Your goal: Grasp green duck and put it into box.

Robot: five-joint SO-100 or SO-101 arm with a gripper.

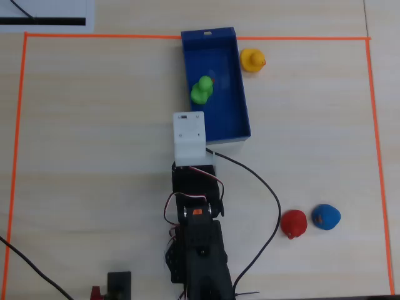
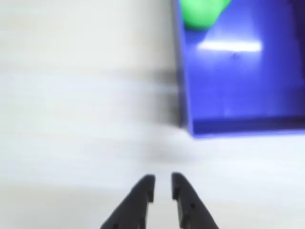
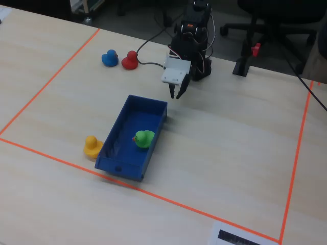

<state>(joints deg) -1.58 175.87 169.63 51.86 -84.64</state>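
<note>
Overhead view: pale wood table [image 1: 94, 156] bordered by orange tape [image 1: 15, 144].

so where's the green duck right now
The green duck sits inside the blue box, against its left wall in the overhead view; the gripper is empty.

Your arm [image 1: 199, 250]: matte black body w/ exposed joints, one small orange patch on top in the overhead view. White boxy wrist housing [image 1: 189, 138], rounded corners, tiny dark marks. Gripper [image 2: 162, 187]: two black tapered fingers [image 2: 138, 202]. Red/white wires loop beside the joints; a black cable [image 1: 265, 212] trails off.
</note>
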